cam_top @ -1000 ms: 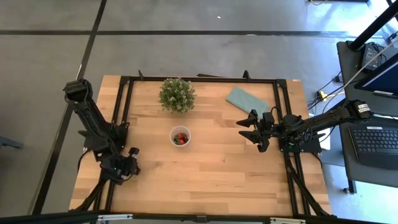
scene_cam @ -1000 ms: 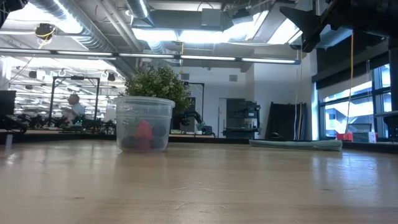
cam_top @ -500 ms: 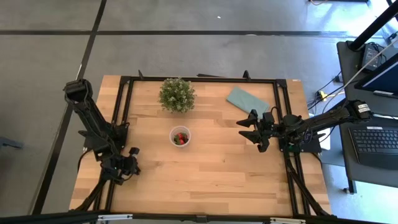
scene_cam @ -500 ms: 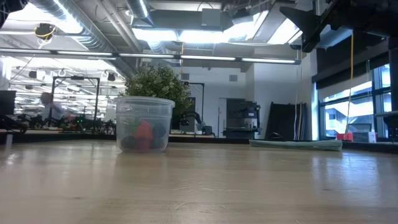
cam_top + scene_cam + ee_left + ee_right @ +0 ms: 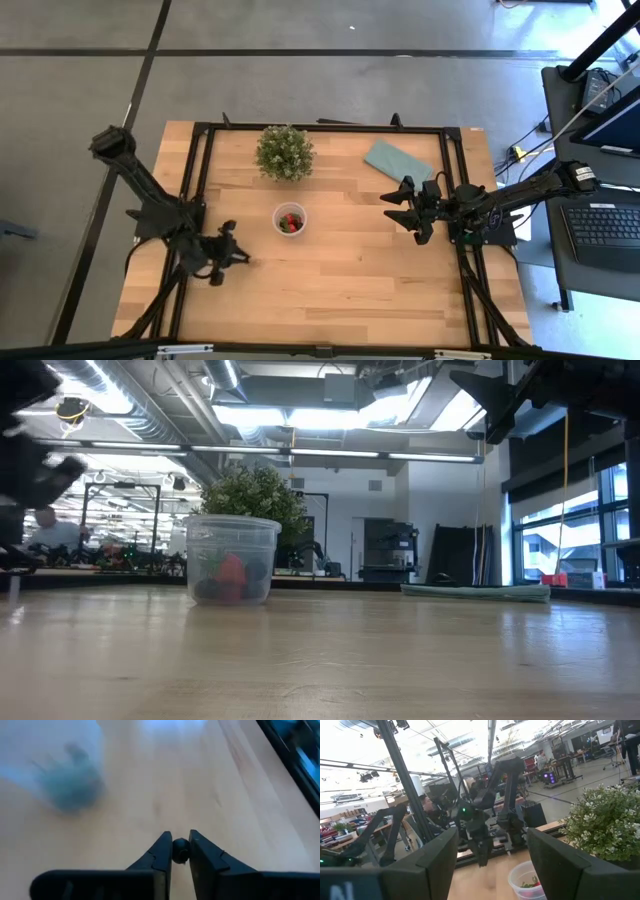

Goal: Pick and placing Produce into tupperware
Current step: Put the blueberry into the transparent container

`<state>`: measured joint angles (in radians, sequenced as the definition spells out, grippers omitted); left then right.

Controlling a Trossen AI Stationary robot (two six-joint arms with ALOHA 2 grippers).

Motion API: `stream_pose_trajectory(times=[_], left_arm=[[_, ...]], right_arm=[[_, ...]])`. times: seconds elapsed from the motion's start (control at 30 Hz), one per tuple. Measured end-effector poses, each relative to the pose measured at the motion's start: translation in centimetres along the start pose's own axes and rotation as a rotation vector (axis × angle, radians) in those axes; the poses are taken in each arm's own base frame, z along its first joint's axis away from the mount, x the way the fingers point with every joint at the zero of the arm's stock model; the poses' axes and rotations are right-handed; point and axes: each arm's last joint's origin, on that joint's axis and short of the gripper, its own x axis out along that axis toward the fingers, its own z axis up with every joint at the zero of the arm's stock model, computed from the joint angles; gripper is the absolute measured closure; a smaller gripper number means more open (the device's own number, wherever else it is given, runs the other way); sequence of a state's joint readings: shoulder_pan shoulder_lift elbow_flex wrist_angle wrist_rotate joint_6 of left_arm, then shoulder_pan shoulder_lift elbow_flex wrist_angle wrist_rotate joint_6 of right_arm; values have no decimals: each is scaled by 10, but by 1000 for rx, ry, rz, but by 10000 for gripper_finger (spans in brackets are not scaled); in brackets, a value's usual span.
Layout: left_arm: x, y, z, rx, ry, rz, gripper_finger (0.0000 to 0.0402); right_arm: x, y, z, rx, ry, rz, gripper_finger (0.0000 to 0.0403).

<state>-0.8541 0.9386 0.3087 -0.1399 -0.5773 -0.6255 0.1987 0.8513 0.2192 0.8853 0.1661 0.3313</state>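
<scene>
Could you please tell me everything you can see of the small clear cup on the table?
The cup is a small round container of clear, whitish plastic with a slightly wider rim, standing upright and lidless on the wooden table, near its middle. It sits just in front of the bushy potted plant, apart from it. Inside lie red berries and darker ones. Neither gripper touches it; only the table does.

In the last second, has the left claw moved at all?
Yes. In the high view the left claw, gripping a dark berry, has swung inward from the table frame toward the tupperware.
</scene>
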Motion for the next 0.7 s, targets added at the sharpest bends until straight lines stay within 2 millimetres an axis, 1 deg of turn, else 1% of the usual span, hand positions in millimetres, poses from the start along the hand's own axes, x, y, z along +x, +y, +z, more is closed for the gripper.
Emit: stream_pose_trajectory(times=[0.1,0.23,0.33,0.4,0.53,0.7], left_arm=[[3,8,24,14,-77,107,363],[9,25,53,34,-146,253,351],[17,41,69,3,-187,296,350],[23,51,75,-22,-192,286,354],[35,68,79,-70,-165,270,363],[49,75,79,-93,-147,247,350]], right_arm=[[0,0,0,0,0,0,164],[0,0,0,0,-1,1,164],[0,0,0,4,-3,1,164],[0,0,0,7,-3,1,164],[0,0,1,8,-6,2,164],[0,0,1,8,-6,2,164]])
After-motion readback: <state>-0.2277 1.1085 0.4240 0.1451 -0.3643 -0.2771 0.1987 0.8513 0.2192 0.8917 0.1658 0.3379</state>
